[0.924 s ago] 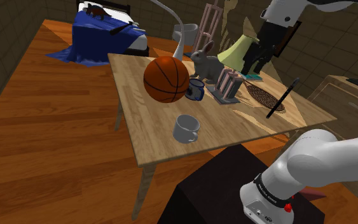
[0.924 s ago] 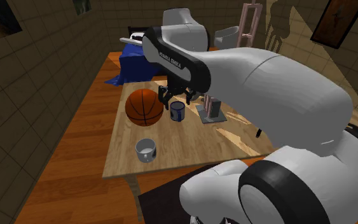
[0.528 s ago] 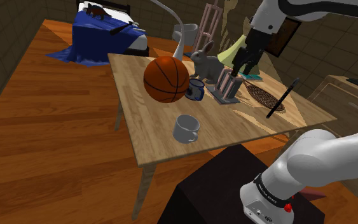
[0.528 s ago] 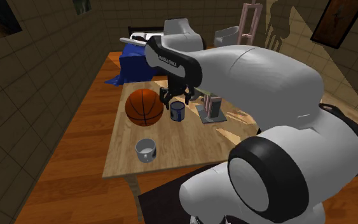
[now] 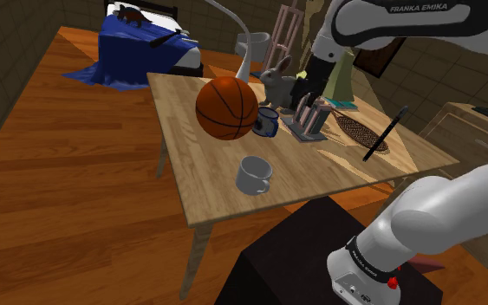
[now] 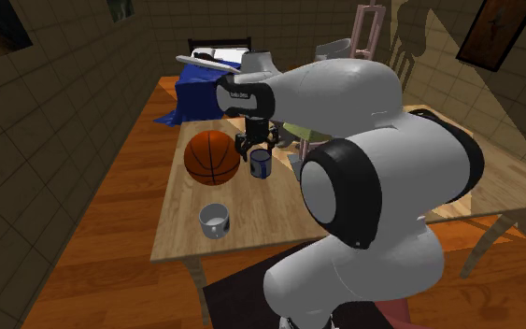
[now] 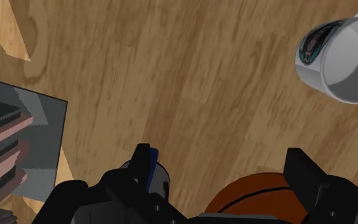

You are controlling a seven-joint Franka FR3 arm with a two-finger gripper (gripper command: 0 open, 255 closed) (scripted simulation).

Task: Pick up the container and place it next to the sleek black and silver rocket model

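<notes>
A grey cup (image 5: 254,175) (image 6: 214,221) (image 7: 343,60) with a handle stands alone near the table's front. A small blue mug (image 5: 266,121) (image 6: 261,164) sits beside the basketball (image 5: 226,107) (image 7: 260,191). Just to its right in the shoulder view, a pink and grey model on a grey base (image 5: 311,117) (image 7: 12,153) stands upright. My gripper (image 5: 304,100) (image 6: 254,143) (image 7: 225,178) hovers open above the blue mug and the model, holding nothing. In the wrist view the blue mug (image 7: 151,167) peeks out by one finger.
On the wooden table (image 5: 224,186) also stand a grey rabbit (image 5: 278,82) and a lamp with a green shade (image 5: 341,78); a racket (image 5: 359,130) and a black stick (image 5: 385,134) lie there too. A blue-draped bed (image 5: 138,43) lies behind; a dresser (image 5: 476,139) stands at the right.
The arm has swung toward the shoulder view's left and come down, bringing the gripper from beside the lamp to above the model and blue mug. The table's objects have not moved.
</notes>
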